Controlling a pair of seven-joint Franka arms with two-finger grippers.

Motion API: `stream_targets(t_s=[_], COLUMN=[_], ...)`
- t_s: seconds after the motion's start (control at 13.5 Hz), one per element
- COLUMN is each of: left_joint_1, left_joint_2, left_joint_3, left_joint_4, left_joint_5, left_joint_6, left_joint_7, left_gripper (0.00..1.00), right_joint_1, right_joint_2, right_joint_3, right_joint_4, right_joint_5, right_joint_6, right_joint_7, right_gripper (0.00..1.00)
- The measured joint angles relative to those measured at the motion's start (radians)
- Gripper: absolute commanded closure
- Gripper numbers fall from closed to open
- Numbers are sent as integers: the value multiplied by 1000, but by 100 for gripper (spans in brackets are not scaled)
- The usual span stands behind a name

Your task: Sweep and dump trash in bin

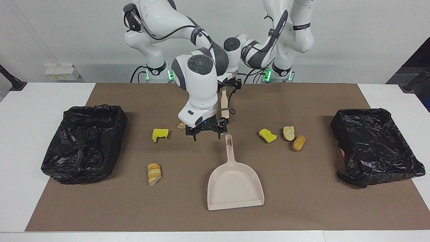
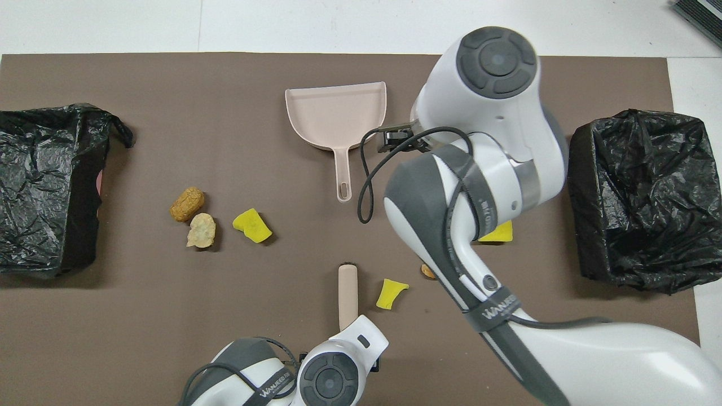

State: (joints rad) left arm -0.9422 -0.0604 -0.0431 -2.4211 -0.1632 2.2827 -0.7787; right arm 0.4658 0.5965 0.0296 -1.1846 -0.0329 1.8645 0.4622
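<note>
Right gripper over mat, beside dustpan handle (jaws spread).

Brown paper mat covers tabletop centre. One black-bag-lined bin at right arm's end, its twin at left arm's end.

Beige plastic dustpan mid-mat, toward the edge farthest from the robots, handle pointing at them. Beige black-bristled brush in line with it, nearer the robots.

Trash:
- Toward left arm's end: yellow sponge piece, then two tan bread chunks side by side.
- Toward right arm's end: notched yellow sponge; sliced bread farther out.
- Small yellow sponge beside the brush.

Right gripper beside dustpan handle.
</note>
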Motion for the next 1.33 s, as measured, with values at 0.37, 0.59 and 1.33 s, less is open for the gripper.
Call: stream_targets(t_s=[0.37,0.59,1.33], left_joint_1=[-10,-10,-10], left_joint_2=[-3,-25,-87], left_joint_3=[2,4,10], left_joint_4=[1,3,-84], left_joint_5=[-1,-1,-1], left_joint_6=[-30,-121,-105], left_joint_7=[-2,36,45], left_gripper=[100,100,100], right_joint_1=[53,73,76], right_joint_2=[169,200,207], right_joint_3=[-3,-3,-2], right_joint_4=[98,131,127], right_joint_5=[0,-6,-12], right_joint_6=[97,103,103], right_joint_7=[23,23,22], right_gripper=[0,1,13])
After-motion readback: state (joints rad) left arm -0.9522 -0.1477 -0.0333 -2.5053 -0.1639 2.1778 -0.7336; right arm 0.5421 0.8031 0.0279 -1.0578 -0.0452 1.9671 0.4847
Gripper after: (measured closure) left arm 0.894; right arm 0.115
